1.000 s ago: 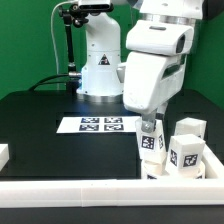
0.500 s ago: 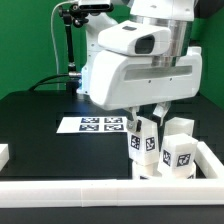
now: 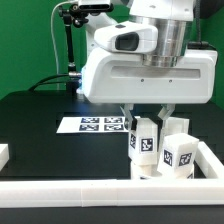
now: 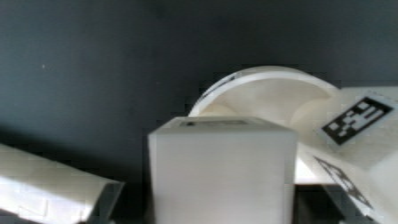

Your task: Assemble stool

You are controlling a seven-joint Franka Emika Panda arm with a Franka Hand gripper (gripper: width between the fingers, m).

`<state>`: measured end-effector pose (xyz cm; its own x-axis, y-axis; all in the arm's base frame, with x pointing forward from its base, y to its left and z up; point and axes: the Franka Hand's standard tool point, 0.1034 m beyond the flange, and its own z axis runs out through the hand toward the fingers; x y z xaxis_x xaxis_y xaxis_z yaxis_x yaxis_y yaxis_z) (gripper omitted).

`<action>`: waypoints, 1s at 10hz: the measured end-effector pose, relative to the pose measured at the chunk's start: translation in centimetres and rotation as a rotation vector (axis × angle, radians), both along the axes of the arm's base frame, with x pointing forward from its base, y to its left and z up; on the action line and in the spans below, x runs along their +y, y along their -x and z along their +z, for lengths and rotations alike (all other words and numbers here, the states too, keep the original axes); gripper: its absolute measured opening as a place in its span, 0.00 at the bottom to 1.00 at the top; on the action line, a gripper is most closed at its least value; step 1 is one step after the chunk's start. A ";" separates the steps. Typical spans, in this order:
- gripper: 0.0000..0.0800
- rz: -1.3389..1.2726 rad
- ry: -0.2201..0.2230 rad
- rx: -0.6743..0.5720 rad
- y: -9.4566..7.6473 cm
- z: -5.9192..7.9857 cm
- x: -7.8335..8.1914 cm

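My gripper [image 3: 145,115] is shut on a white stool leg [image 3: 145,141], holding it upright with its marker tag facing the camera. In the wrist view the leg [image 4: 222,165] fills the space between my fingers [image 4: 112,200], and the gripper [image 4: 222,208] grips its two sides. Just beyond the leg lies the round seat disc [image 4: 267,90]. In the exterior view only a white sliver of the seat disc [image 3: 148,171] shows under the held leg. A second tagged leg [image 3: 180,152] stands right beside it, and a third leg [image 3: 178,126] stands behind that one.
The marker board [image 3: 98,125] lies flat on the black table behind the parts. A white border rail [image 3: 90,188] runs along the front and turns up the exterior view's right [image 3: 213,160]. A small white block [image 3: 3,153] sits at the left edge. The arm's base [image 3: 100,70] stands at the back.
My wrist has turned and the arm's body now spreads wide across the view. The held leg has shifted slightly toward the exterior view's left. The grip is unchanged.
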<state>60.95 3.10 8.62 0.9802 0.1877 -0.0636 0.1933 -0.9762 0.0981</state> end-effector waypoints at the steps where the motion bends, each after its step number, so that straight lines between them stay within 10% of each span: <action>1: 0.42 -0.086 0.004 -0.009 0.0 0.0 0.0; 10: 0.42 -0.861 -0.092 -0.036 0.0 -0.3 0.0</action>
